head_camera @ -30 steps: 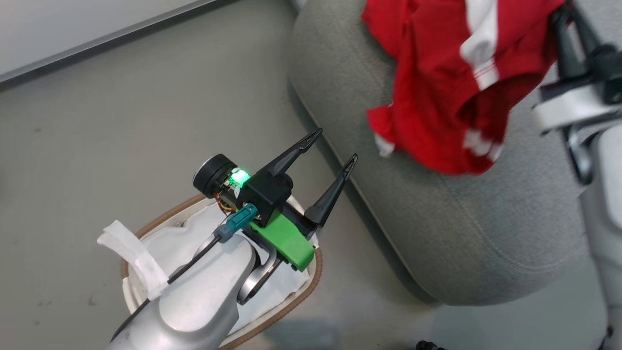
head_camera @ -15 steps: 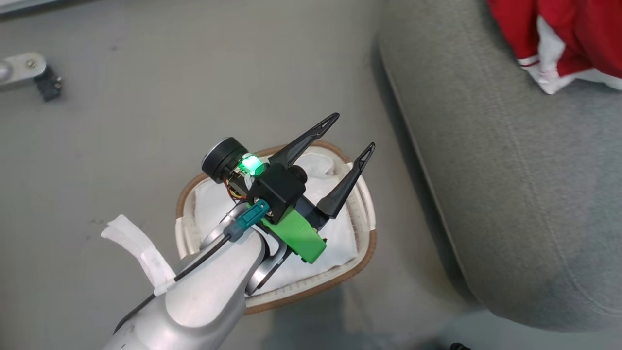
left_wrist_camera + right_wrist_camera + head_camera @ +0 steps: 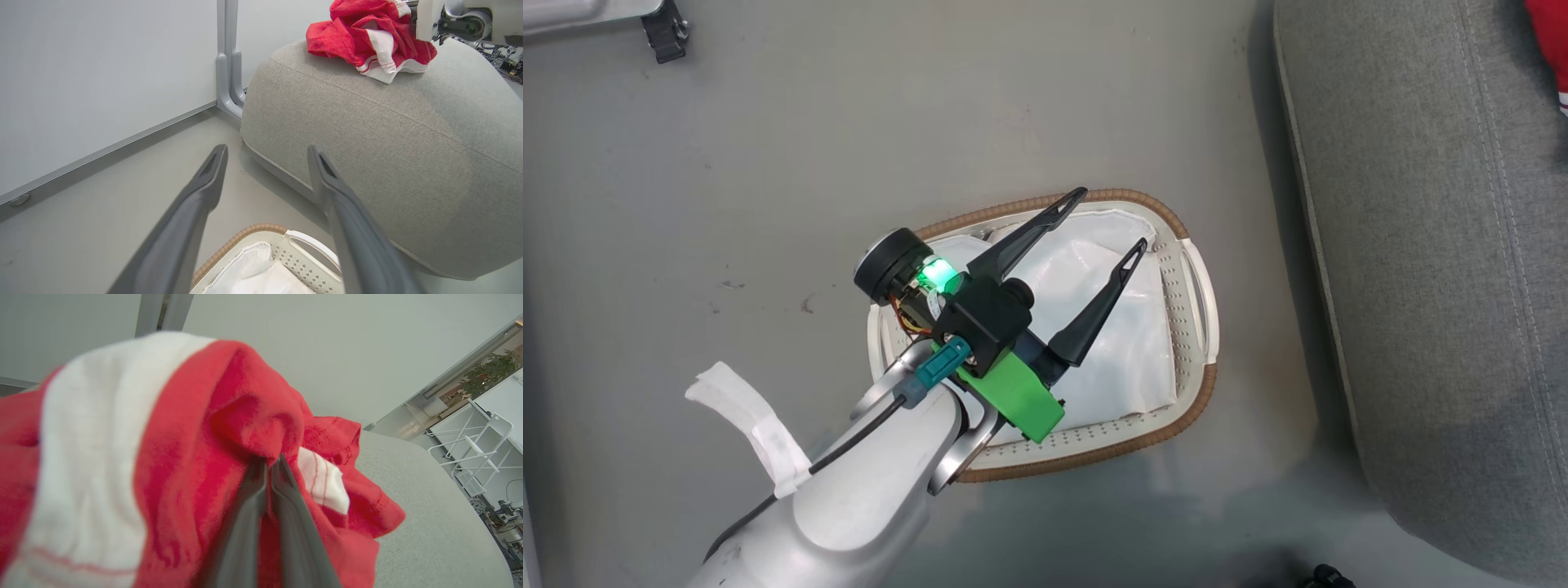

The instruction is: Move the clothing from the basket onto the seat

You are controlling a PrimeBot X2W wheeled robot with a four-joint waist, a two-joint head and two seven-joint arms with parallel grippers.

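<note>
At two o'clock, on the grey fabric seat (image 3: 388,134), red white-striped clothing (image 3: 367,41) is pinched by the right hand (image 3: 269,461), seemingly for release; the left hand (image 3: 1114,217) is spread wide.

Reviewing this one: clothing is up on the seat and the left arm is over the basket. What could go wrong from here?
1. The right fingers are shut on the clothing, which lies bunched near the rounded edge of the seat. Pulling back without opening could drag it onto the floor.
2. The left fingers hang open over the basket, with a white liner beneath them. Closing there might lift the liner instead of a garment.
</note>
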